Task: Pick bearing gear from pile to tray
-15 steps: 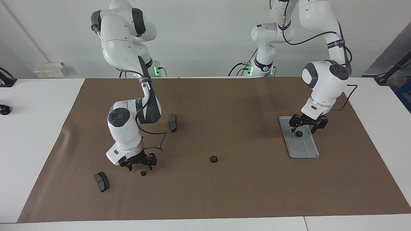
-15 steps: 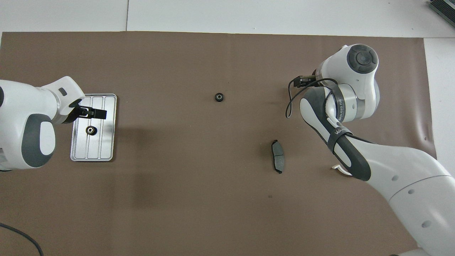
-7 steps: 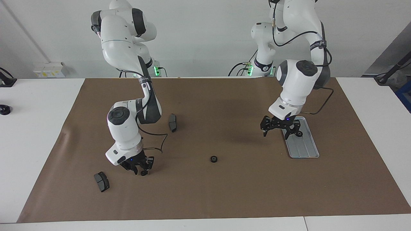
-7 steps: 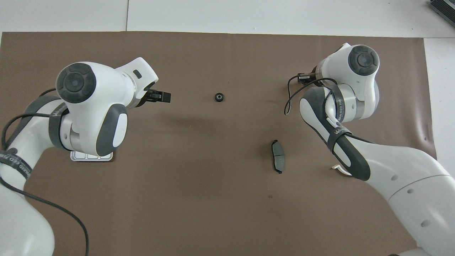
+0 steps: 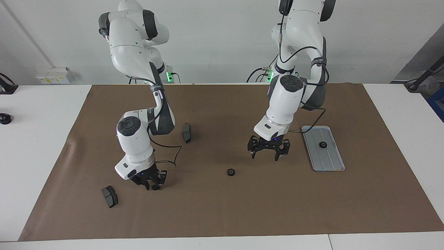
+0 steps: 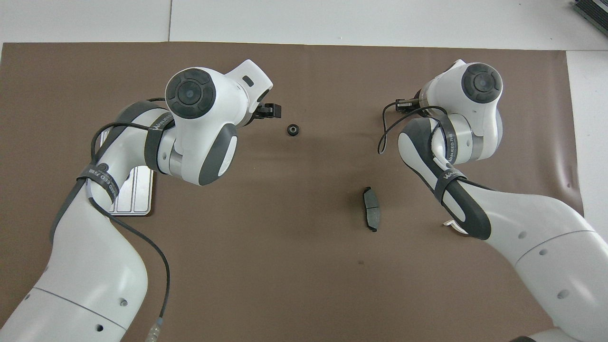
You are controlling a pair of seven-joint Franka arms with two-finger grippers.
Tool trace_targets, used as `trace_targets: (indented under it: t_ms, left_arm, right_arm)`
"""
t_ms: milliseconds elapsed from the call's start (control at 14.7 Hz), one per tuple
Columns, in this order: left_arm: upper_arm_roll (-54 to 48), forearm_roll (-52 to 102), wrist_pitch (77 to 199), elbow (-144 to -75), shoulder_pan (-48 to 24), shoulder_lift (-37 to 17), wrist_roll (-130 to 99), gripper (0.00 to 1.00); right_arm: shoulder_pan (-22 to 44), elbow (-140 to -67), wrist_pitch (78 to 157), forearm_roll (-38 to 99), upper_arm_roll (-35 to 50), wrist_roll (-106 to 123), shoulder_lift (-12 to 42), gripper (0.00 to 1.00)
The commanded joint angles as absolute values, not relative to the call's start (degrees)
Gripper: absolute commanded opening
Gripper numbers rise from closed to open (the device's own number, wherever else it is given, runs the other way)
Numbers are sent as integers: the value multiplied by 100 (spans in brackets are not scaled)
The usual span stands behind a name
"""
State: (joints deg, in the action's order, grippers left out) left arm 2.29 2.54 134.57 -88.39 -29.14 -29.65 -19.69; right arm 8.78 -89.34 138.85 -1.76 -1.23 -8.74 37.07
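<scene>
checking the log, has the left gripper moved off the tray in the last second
Yes. The left gripper, open, has left the tray and swung toward the table's middle, now hanging over the mat near the loose gear. One gear lies in the tray.

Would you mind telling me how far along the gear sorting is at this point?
Done: one gear lies in the tray. In hand: the right gripper is closing on a second gear low over the mat, and the open left gripper hangs near the loose gear mid-table. Left: both must reach the tray.
</scene>
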Motion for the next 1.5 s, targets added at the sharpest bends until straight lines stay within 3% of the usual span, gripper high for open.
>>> trace_targets:
  t_ms: [0, 68, 136, 545, 682, 1023, 1091, 1227, 1295, 1432]
  left_arm:
    - [352, 220, 13780, -8446, -3138, -3392, -2267, 100]
    - [343, 246, 13799, -8455, -3146, -3410, -2276, 100]
    - [325, 255, 13868, -8472, -3155, -3419, -2285, 100]
    - [325, 272, 14379, -8745, -3261, -3436, -2338, 100]
    - [395, 194, 14387, -8640, -3540, -3874, -2748, 100]
    - [396, 158, 14581, -8684, -3568, -3885, -2926, 100]
    - [387, 167, 14581, -8684, -3568, -3885, -2962, 97]
    - [387, 158, 14581, -8684, -3568, -3885, -3093, 76]
    - [395, 150, 14581, -8701, -3568, -3885, -3102, 71]
    - [396, 141, 14572, -8806, -3586, -3876, -3120, 70]
  right_arm:
    - [817, -8938, 14019, -123, -53, -914, 3753, 26]
    - [817, -8938, 14027, -123, -53, -914, 3753, 7]
    - [826, -8938, 14027, -123, -44, -923, 3753, 0]
    - [800, -8781, 13599, -106, -26, -1159, 3569, 0]
    - [826, -8789, 13256, -123, -53, -1362, 3280, 0]
    - [782, -8851, 12316, -71, -53, -1423, 2506, 0]
    - [791, -8859, 12131, -44, -53, -1580, 2383, 0]
    - [800, -8859, 11989, 9, -44, -1661, 2268, 0]
    - [791, -8868, 11997, 9, -44, -1652, 2268, 0]
    - [791, -8868, 12006, 9, -44, -1652, 2268, 0]
